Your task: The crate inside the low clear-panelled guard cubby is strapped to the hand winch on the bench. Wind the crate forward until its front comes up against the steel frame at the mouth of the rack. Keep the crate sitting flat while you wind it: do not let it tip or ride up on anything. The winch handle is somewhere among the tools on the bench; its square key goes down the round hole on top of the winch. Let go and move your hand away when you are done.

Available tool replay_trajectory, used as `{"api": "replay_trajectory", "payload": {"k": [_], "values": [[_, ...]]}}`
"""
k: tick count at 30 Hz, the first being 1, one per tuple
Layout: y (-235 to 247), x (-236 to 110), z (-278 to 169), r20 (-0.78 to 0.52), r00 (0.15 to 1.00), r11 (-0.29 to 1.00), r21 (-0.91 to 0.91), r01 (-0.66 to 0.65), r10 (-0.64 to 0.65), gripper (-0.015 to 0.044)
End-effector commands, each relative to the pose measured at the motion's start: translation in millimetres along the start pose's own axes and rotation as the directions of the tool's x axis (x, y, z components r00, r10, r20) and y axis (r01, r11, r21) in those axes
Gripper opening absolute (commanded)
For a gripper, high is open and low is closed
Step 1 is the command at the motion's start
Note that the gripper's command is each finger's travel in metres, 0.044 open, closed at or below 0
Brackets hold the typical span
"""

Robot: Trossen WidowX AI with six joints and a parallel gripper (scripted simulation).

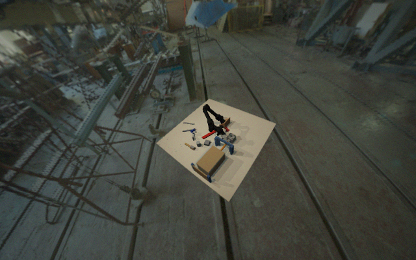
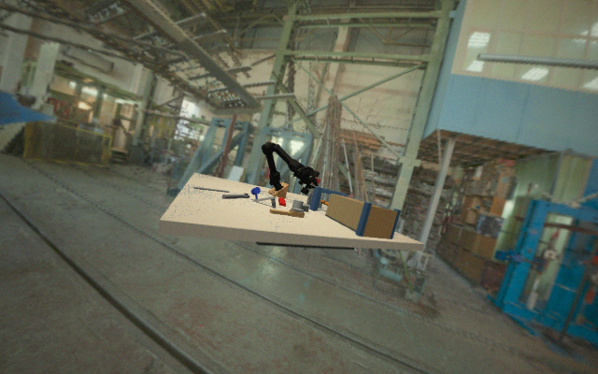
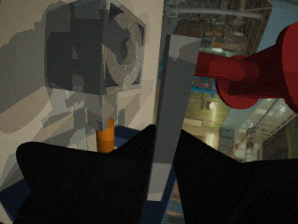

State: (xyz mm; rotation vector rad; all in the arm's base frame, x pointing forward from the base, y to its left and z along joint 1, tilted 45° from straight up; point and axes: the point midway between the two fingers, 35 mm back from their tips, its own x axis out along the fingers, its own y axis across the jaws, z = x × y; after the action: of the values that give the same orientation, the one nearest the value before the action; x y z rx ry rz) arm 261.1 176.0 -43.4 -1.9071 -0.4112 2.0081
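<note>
- Black claw (image 3: 160,163) at the bottom of the wrist view is nearly closed, its two fingers pinching the grey square key (image 3: 174,103) of the winch handle, which runs up the middle of the frame.
- Red grip of the winch handle (image 3: 256,72) juts off to the right edge of the wrist view, joined to the top of the grey key.
- Grey hand winch (image 3: 93,46) sits at upper left of the wrist view, just left of the key's tip; whether the key touches it cannot be told.
- Orange strap (image 3: 105,137) shows below the winch, at the edge of the left finger.
- From the top view the arm (image 1: 211,118) reaches from the middle of the bench (image 1: 253,130) to the winch (image 1: 231,138), with a separate red tool lying on the bench to the left of the claw (image 1: 221,131).
- Tan crate (image 1: 211,160) lies at lower centre of the bench, flat, between a blue steel frame (image 1: 224,143) next to the winch and a blue bar (image 1: 201,173) at its far end.
- Crate front and steel frame look near each other in the top view; whether they touch cannot be told.
- Loose tools (image 1: 192,130) lie on the left part of the bench, apart from the claw.
- No writing or brand marks can be read on any item.
</note>
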Motion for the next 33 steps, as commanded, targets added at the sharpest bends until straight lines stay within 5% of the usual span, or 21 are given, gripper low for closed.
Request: {"api": "replay_trajectory", "payload": {"k": [1, 17, 33], "values": [[-3, -1, 0, 0.0, 0.997, 0.997, -0.01, 0.073, -0.073, 0.0], [-2, -1, 0, 0.008, 0.946, 0.946, -0.011, 0.325, -0.325, 0.0], [-9, 13, 18, 0.008, 0.953, 0.953, -0.005, 0.303, -0.303, 0.0]]}}
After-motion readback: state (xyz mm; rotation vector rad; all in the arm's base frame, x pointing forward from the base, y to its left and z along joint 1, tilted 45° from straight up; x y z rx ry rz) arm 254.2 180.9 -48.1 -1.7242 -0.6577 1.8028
